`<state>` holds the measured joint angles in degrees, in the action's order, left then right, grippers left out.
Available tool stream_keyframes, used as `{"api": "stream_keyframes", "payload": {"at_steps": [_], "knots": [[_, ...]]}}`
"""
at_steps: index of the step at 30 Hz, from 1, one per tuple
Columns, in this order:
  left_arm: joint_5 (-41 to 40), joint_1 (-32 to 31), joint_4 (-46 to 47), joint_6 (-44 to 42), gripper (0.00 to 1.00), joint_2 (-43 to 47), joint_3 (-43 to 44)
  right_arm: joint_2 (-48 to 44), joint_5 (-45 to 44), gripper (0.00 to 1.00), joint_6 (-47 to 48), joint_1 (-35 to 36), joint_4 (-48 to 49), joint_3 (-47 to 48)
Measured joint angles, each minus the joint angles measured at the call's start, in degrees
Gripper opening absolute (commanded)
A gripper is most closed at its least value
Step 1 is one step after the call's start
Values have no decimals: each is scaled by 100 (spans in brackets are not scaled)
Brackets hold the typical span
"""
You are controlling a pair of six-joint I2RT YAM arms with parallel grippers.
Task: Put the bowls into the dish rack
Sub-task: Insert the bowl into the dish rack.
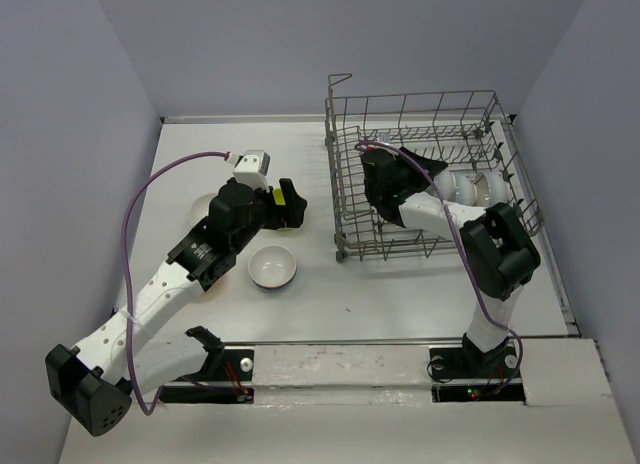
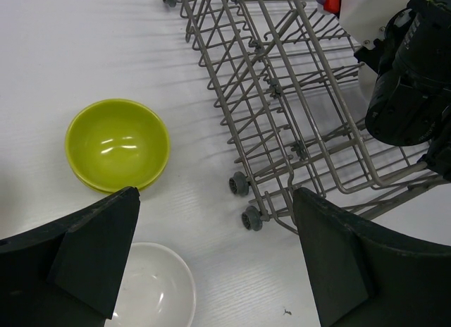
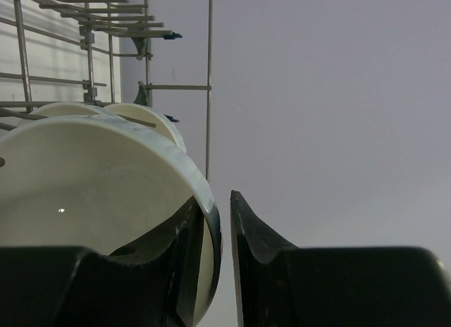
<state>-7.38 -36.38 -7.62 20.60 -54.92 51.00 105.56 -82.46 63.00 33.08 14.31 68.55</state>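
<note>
The right claw [image 3: 218, 200] reached inside the dish rack [image 1: 420, 114], which sat toward 2 o'clock on the counter [image 1: 380, 304] with its long side running roughly 9 to 3. The jaws were slightly apart and straddled the rim of a white bowl [image 3: 91, 186], one finger inside the hollow and one outside. A sliver of wall showed between the rim and the outer finger, so the rim was not clamped. That bowl stood on edge, probably so the tines could hold it and let it drain. Its mouth was turned sideways, not up, and more white bowls stood on edge behind it. Which clock direction the mouth faced could not be told from above.

The left claw [image 2: 216, 192] hung spread wide near 9 o'clock. Below it a lime bowl [image 2: 118, 144] and another white bowl [image 1: 272, 267] sat mouth-up, not yet loaded.
</note>
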Motion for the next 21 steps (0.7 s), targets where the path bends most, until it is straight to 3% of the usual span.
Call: {"api": "stream_keyframes", "payload": {"at_steps": [5,21], "knots": [[-2,0,-2,0,99,0,0,0,11,35,0,35,2,0],[-22,-4,-2,0,99,0,0,72,42,38,-2,79,7,0]]}}
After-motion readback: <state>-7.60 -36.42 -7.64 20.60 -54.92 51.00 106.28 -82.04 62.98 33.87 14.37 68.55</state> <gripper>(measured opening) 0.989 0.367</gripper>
